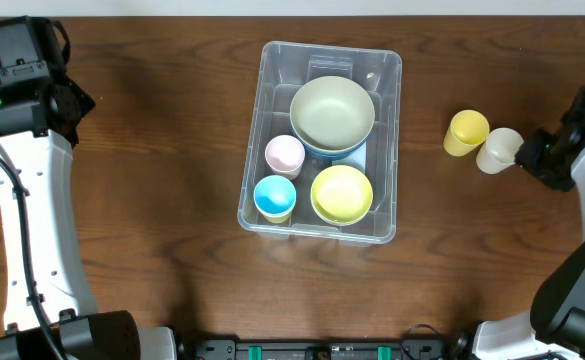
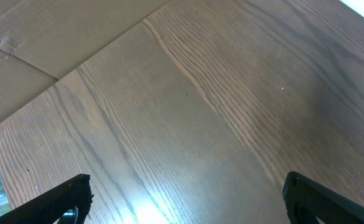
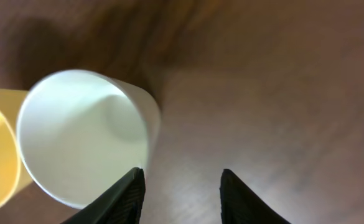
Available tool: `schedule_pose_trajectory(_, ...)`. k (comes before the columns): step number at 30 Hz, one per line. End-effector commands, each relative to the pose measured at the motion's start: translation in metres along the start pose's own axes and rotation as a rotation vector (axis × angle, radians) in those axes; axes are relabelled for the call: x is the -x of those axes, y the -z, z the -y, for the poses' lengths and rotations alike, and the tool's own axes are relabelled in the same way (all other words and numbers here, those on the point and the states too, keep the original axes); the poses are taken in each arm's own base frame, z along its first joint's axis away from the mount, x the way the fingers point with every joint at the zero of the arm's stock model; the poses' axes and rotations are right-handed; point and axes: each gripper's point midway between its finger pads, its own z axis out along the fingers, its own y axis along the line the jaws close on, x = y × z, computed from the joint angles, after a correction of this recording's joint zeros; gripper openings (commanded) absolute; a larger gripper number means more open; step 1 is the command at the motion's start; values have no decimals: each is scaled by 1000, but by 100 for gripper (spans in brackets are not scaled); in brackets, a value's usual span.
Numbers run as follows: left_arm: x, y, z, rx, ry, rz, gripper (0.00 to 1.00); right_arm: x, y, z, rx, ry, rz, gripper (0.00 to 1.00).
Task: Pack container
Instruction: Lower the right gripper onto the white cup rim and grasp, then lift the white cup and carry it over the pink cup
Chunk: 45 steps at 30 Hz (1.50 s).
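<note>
The container [image 1: 384,190] sits mid-surface [image 1: 152,200], its far end close to the far edge. Inside it a pale green bowl [image 1: 332,112] rests in a blue bowl [image 1: 334,153], beside a pink cup [image 1: 284,154], a blue cup [image 1: 274,196] and a yellow bowl [image 1: 341,193]. Toward the right edge a yellow cup [image 1: 466,131] touches a white cup [image 1: 498,149]. The right hand [image 3: 182,186] is partly released, with bare wood between its fingers and the white cup just outside one finger. The left hand [image 2: 185,199] is spread wide over bare wood
</note>
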Motion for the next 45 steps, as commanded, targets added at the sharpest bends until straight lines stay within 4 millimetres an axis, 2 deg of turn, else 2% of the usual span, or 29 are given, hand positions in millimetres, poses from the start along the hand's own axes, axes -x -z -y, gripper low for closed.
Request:
schedule_pose_trajectory(1, 2, -1, -3, 16, 10, 6, 98, -6, -7, -11, 79, 25, -8, 40)
schedule_pose_trajectory(5, 2, -1, -3, 16, 10, 6, 98, -7, -12, -11, 82, 28, 5, 38)
schedule_pose_trajectory(9, 2, -1, -3, 16, 10, 6, 98, -8, -15, -10, 84, 28, 10, 31)
schedule_pose_trajectory(17, 2, -1, -3, 16, 10, 6, 98, -16, -28, -8, 87, 8, 18, 31)
schedule_pose_trajectory(21, 2, -1, -3, 16, 10, 6, 98, -15, -26, -8, 87, 9, 20, 11)
schedule_pose_trajectory(25, 2, -1, -3, 16, 10, 6, 98, -11, -15, -8, 85, 8, 29, 5)
schedule_pose_trajectory(30, 2, -1, -3, 16, 10, 6, 98, -6, 21, -6, 76, 9, 68, 3)
schedule_pose_trajectory(36, 2, -1, -3, 16, 10, 6, 98, -4, 84, -16, 126, 31, 162, 2)
schedule_pose_trajectory(38, 2, -1, -3, 16, 10, 5, 98, -7, 109, -31, 187, 61, 193, 1)
schedule_pose_trajectory(39, 2, -1, -3, 16, 10, 6, 98, -12, 126, -45, 238, 95, 210, 1)
schedule_pose_trajectory(43, 2, -1, -3, 16, 10, 6, 98, -30, 166, -84, 323, 216, 246, 1)
schedule_pose_trajectory(45, 2, -1, -3, 16, 10, 6, 98, -44, 183, -112, 378, 303, 250, 1)
